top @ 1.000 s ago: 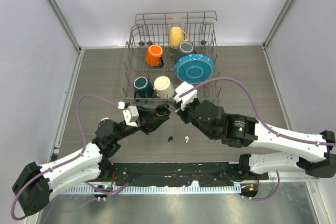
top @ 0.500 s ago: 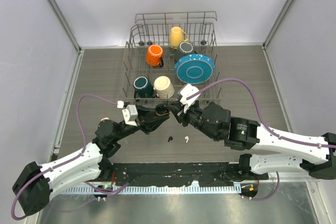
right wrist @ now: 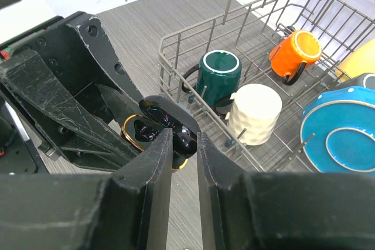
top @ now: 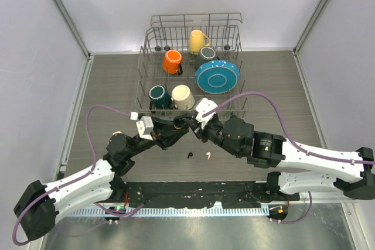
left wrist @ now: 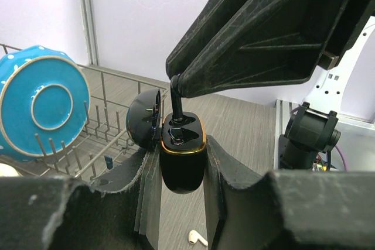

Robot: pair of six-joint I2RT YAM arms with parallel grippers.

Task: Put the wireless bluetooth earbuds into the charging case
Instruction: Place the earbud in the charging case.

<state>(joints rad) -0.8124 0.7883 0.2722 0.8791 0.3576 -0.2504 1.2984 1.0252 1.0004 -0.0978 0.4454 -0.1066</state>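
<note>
Black earbud (left wrist: 175, 99) is pinched by its stem in the clenched right fingers (left wrist: 252, 39), its head down at a socket of the open case (left wrist: 183, 162). The left fingers (left wrist: 233, 171) grasp that case by its sides, lid (left wrist: 143, 122) swung back, steadying it above the surface (top: 117, 86) for insertion. A white earbud (top: 207, 156) and a second black earbud (top: 188, 155) lie loose below, likely next.

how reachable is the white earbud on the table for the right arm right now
Probably not yet: the right gripper is shut on a black earbud at the open charging case held by the left gripper. The white earbud lies uncovered beside that arm, so likely yes once it lets go.
</note>
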